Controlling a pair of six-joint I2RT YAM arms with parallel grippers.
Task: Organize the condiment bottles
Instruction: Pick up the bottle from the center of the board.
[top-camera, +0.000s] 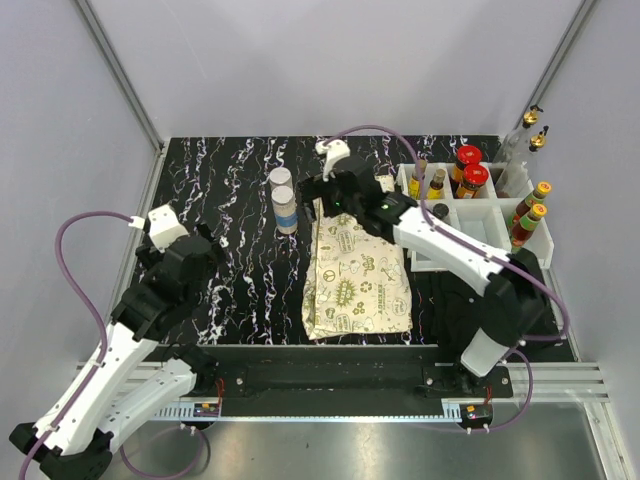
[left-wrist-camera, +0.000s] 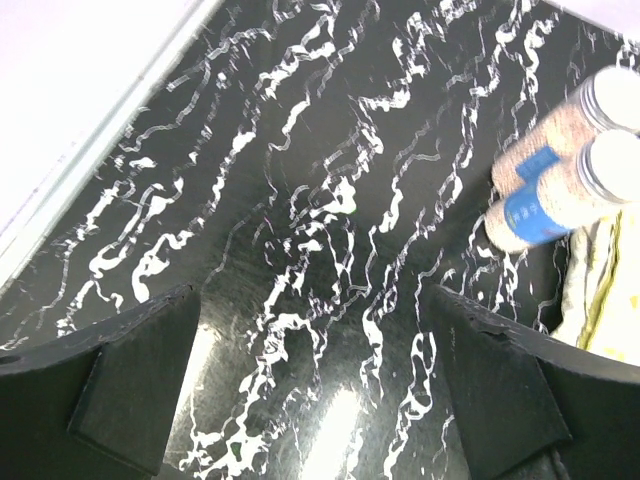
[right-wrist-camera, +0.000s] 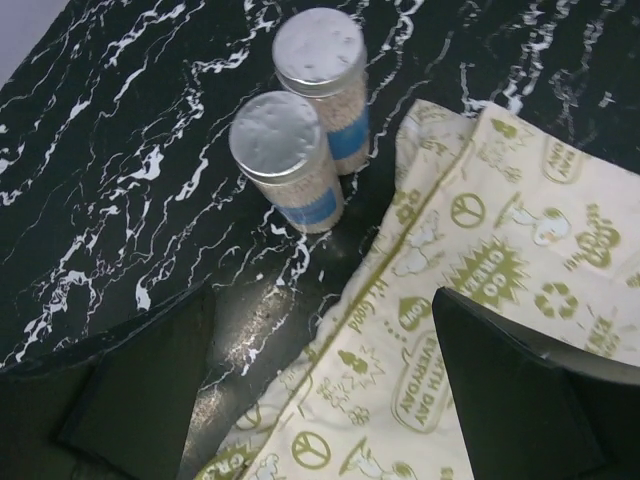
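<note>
Standing on veined black marble (right-wrist-camera: 90, 180), two cylindrical silver-lidded shakers (right-wrist-camera: 290, 165), left claw (left-wrist-camera: 318, 390) and right claw (right-wrist-camera: 320, 390) apart.

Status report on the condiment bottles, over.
Left hand open, empty. Right hand open, empty, near two white-capped jars standing on the table. Patterned cloth lies close beside them.

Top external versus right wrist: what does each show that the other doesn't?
Only top external: the white bins at the right, holding red-capped bottles and yellow-capped bottles.
Only right wrist: the shakers' dotted metal lids up close.
Both: the two blue-labelled shakers standing together on the black marbled table, beside the patterned cloth.
</note>
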